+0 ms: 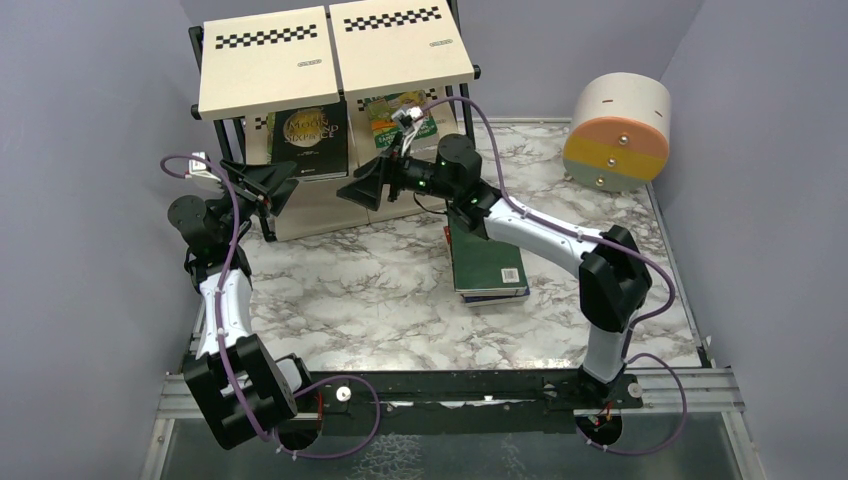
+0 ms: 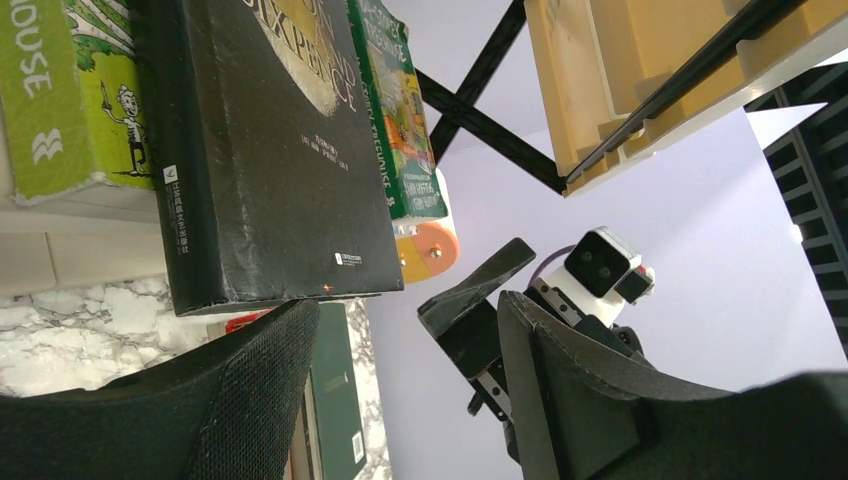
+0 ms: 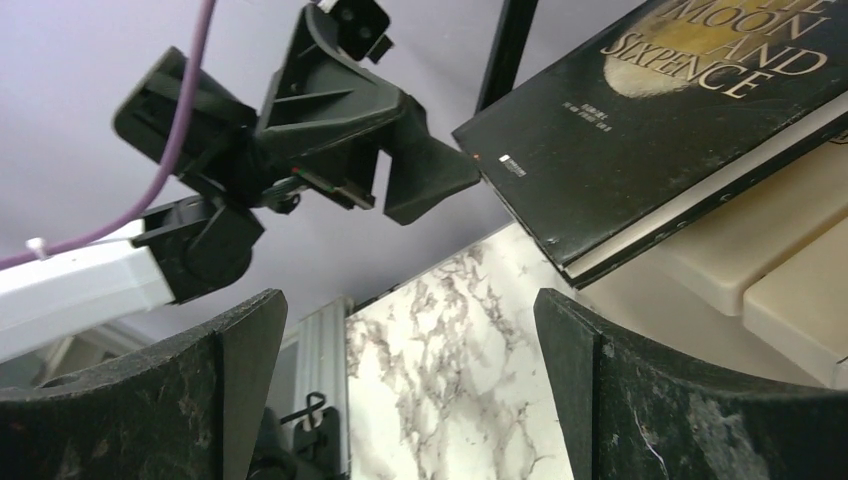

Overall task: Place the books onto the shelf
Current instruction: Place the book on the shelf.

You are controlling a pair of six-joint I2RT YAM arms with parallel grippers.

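Seating the black book [image 1: 310, 140] squarely looks like the step in hand. It leans on the middle board of the shelf [image 1: 265, 75], at the far left corner of the table [image 1: 350, 290], and in the right wrist view its lower corner overhangs the board's front edge. Both arms hover just in front of it. The left gripper [image 1: 283, 187] has its jaws apart with nothing between them, one fingertip close beside that overhanging corner. The right gripper [image 1: 360, 188] stands wide apart and empty too. A slow, flat push on the cover's lower edge should slide the book back without tipping it onto the green book [image 1: 400, 110] beside it. The other books [image 1: 487, 262] lie stacked near the table's middle, a dark green cover uppermost. The right arm crosses that stack, so I cannot tell how many it holds. The front of the shelf's bottom board shows out past the top boards, and whether the left fingertip touches the black book is unclear.
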